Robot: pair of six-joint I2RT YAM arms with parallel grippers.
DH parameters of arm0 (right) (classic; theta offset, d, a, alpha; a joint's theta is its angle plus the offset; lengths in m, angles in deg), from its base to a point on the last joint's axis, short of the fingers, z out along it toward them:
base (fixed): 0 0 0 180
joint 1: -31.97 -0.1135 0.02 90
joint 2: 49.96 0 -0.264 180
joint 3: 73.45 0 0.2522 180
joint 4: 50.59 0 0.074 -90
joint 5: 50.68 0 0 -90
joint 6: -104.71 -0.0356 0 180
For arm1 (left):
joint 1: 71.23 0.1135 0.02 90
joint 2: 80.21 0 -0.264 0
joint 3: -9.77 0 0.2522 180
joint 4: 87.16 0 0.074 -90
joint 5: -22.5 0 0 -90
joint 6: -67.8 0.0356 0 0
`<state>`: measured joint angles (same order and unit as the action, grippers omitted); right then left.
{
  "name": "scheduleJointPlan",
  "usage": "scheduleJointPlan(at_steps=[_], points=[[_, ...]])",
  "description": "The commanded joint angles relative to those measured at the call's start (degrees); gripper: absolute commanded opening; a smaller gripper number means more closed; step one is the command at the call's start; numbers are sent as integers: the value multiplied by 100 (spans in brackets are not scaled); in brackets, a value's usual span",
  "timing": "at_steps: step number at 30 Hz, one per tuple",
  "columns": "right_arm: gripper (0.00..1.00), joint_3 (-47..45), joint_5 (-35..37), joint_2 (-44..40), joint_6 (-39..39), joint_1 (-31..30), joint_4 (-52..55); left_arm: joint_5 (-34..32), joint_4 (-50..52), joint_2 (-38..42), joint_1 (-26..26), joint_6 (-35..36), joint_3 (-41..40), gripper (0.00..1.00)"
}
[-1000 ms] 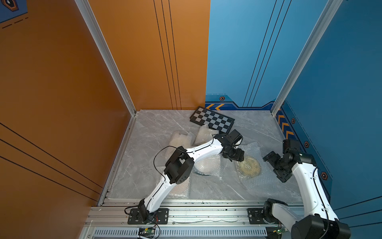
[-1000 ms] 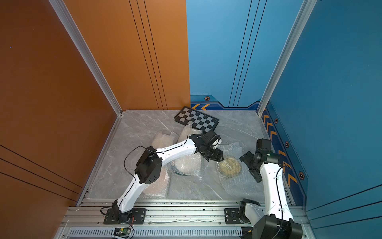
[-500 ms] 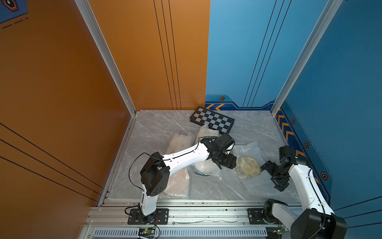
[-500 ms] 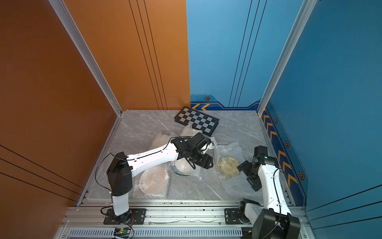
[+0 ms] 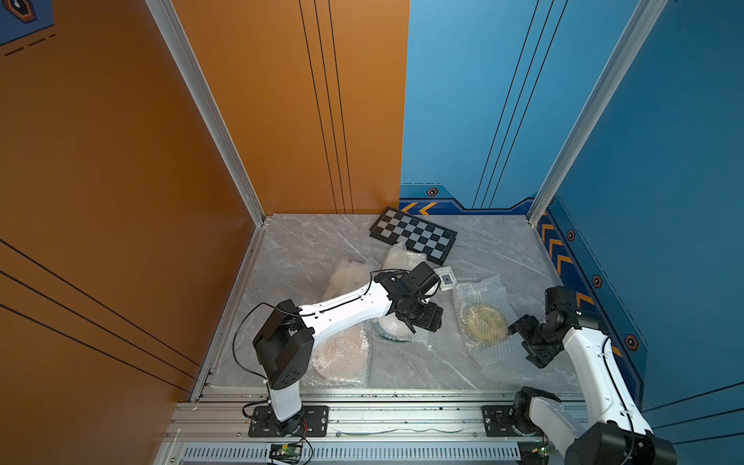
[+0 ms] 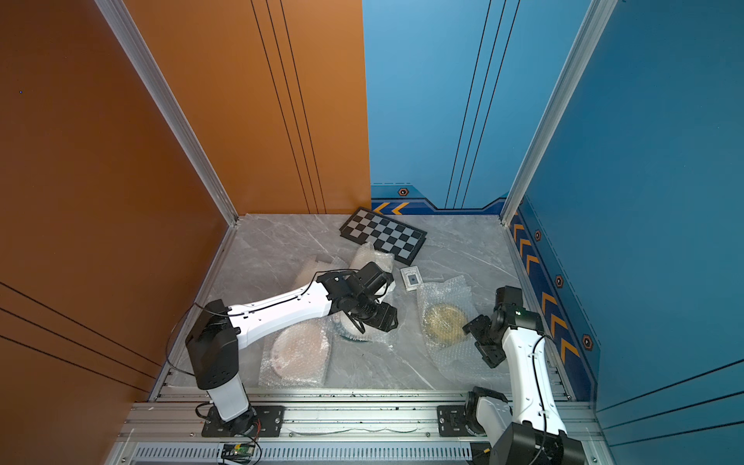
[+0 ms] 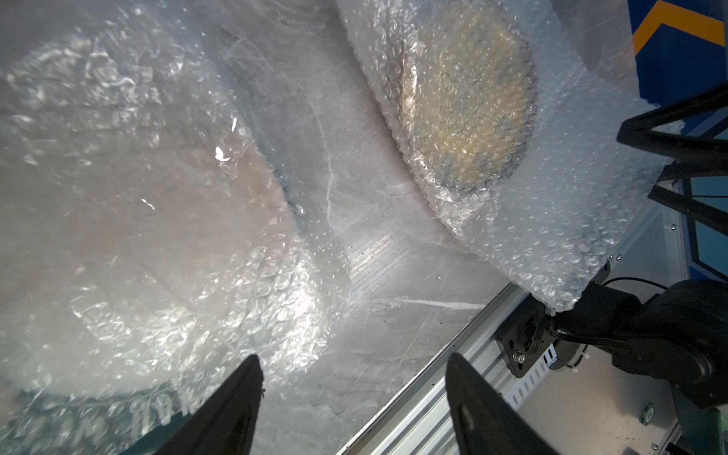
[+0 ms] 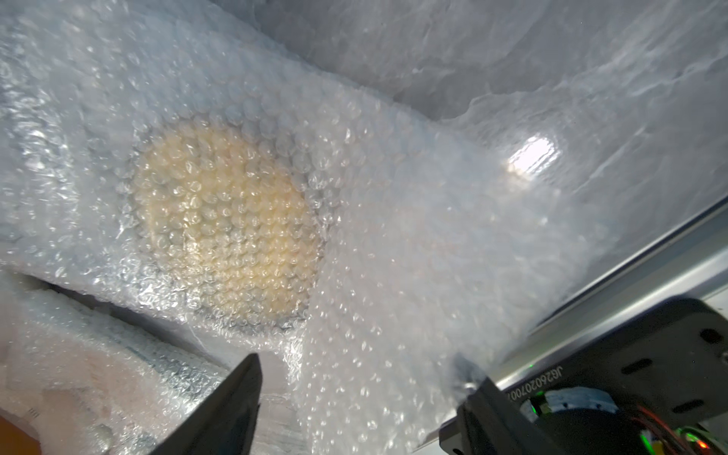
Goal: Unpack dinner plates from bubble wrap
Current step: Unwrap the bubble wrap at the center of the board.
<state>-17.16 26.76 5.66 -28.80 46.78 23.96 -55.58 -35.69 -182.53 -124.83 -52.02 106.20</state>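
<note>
No plate was free yet: every one I could see lay inside clear, bubbly plastic on the grey marble desk (image 5: 422, 362). My right tool (image 8: 356, 360) hung at the right side with its jaws apart. A loose flap of the bubble wrap sheet (image 5: 479, 290) lay between them, unpinched as far as I could judge. Inside that sheet sat the round yellow dark-patterned plate (image 5: 483, 322). My left tool (image 7: 352, 364) hovered over the middle, jaws spread and empty, just beside the wrapped white plate with the green-lettered rim (image 7: 118, 413). A third wrapped pale plate (image 6: 298, 350) lay near left. Two whitish bundles (image 5: 348, 273) lay farther back, their contents unclear. I judged the job barely begun, with all five parcels left to open.
</note>
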Motion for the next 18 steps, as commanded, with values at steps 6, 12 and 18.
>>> scheduleJointPlan(at_steps=[6, 12, 18], points=[[64, -194, -195, -112, -228, -52, -286, -142, -66, 373, 71, -77, -297, 75], [59, -139, -186, -42, -256, -117, -363, -175, -107, 500, 88, -134, -445, 75], [51, -235, -203, -77, -264, -172, -392, -195, -180, 568, 80, -238, -562, 75]])
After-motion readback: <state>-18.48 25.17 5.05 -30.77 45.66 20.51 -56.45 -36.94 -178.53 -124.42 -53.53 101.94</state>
